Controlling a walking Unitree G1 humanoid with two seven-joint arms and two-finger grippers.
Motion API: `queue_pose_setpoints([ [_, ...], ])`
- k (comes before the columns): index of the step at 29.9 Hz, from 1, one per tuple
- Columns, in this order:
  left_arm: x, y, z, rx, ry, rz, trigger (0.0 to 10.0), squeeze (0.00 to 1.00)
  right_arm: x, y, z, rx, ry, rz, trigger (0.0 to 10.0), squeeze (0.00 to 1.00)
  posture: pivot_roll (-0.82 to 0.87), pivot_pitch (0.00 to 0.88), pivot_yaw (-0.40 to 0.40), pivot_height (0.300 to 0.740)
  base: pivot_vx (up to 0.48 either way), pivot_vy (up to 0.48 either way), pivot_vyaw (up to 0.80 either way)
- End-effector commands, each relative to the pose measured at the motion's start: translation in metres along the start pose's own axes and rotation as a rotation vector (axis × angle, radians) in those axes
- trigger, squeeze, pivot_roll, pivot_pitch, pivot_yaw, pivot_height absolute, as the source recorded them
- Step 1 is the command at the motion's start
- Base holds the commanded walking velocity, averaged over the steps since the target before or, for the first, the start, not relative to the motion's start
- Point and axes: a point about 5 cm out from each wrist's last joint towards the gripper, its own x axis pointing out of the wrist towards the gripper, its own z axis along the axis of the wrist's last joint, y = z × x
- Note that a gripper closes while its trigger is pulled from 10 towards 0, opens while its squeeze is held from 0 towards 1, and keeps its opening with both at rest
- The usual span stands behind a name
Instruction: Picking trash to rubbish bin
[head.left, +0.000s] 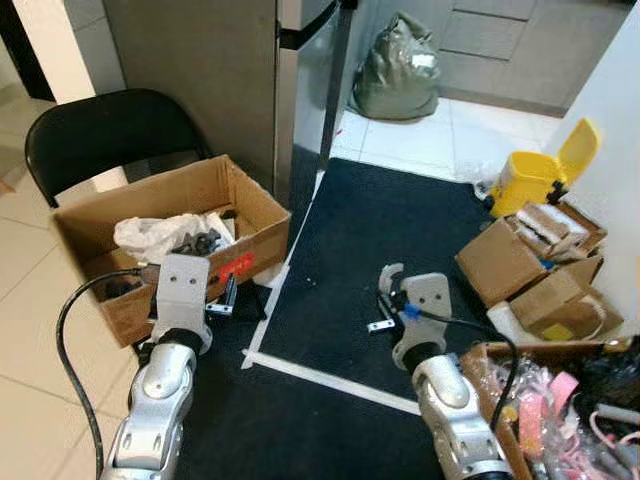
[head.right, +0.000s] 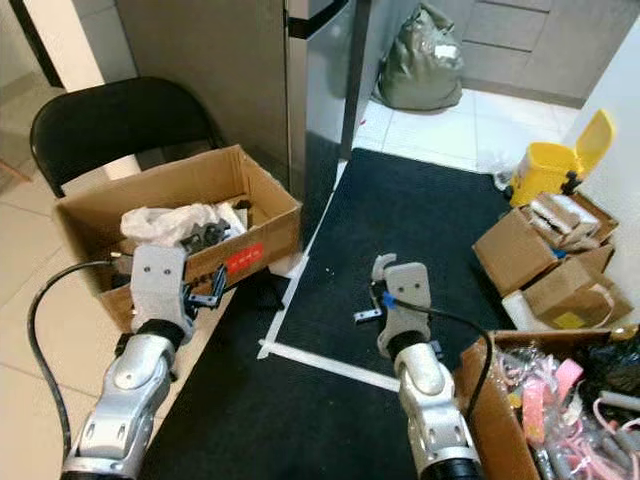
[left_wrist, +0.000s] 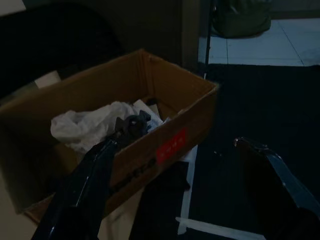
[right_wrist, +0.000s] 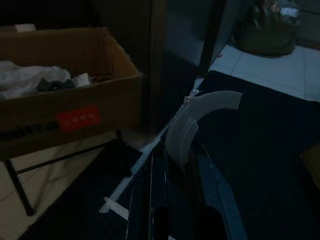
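Observation:
A curved white plastic scrap sticks up from my right gripper, which is shut on it and hangs over the black mat. The small white bit just below it is a metal part of the gripper. My left gripper is open, its fingers spread wide in front of a cardboard box on a black chair. White bags and dark scraps fill that box. A yellow bin with its lid raised stands at the far right.
A grey fridge and a black pole rise behind the box. A green sack sits on the far tiles. Cardboard boxes crowd the right, and a box of pink items sits near my right arm. White tape crosses the mat.

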Motion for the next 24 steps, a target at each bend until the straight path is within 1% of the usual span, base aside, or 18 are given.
queue_pose_setpoints([
  [1,-0.0019,0.0018,-0.0013,0.008,0.005,0.003,10.0,0.00,-0.0021,-0.0003,-0.0030,0.001,0.012,0.004,10.0,0.00,0.00,0.113,-0.056,0.740,0.255,0.000,0.00],
  [24,-0.0019,0.0018,-0.0013,0.007,0.007,0.004,10.0,0.00,-0.0023,-0.0013,-0.0034,0.003,0.015,0.001,10.0,0.00,0.00,0.123,-0.056,0.740,0.255,0.000,0.00],
])
